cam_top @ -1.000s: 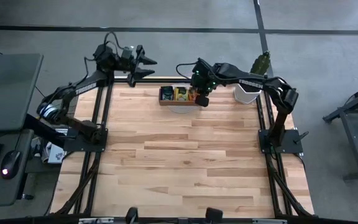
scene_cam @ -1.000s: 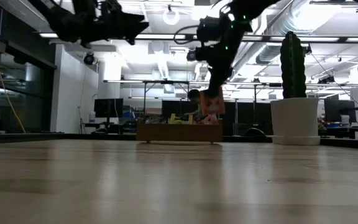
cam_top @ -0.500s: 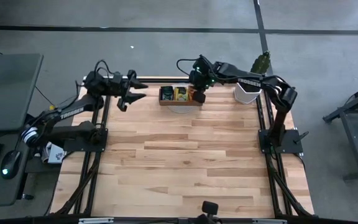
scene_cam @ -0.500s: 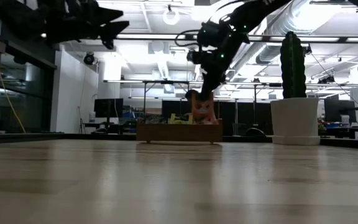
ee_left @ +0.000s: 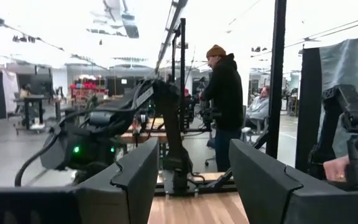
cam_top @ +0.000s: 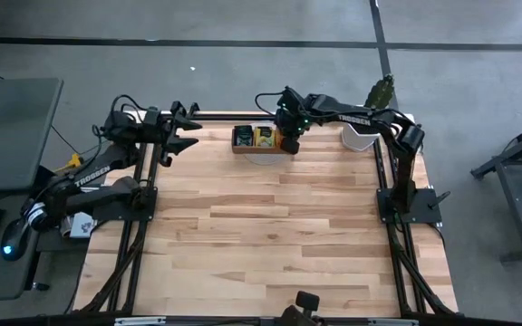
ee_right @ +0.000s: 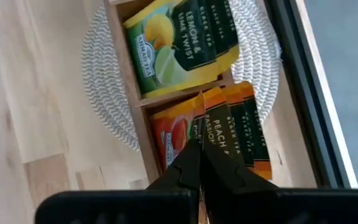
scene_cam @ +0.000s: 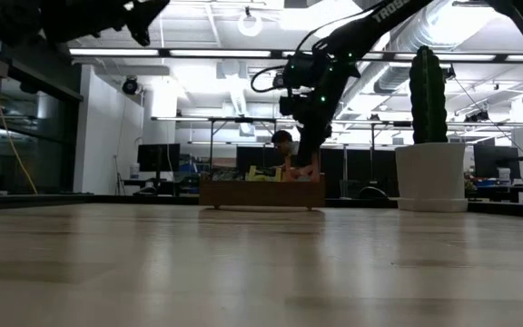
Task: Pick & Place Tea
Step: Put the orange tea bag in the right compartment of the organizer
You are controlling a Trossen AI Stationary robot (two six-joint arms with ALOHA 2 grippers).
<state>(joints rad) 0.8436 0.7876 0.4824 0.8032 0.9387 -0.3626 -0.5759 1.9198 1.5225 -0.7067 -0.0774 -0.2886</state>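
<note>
An orange sachet is being pinched between the closed fingers of the right gripper, down in the end compartment of the wooden tray nearest the right arm. More orange sachets are being kept in that compartment, and yellow-green sachets are lying in the middle one beside it. The tray is being carried on a round woven mat at the far edge of the table, near a white pot. The left gripper is being held with its fingers apart and empty, above the table's far left corner, well apart from the tray.
</note>
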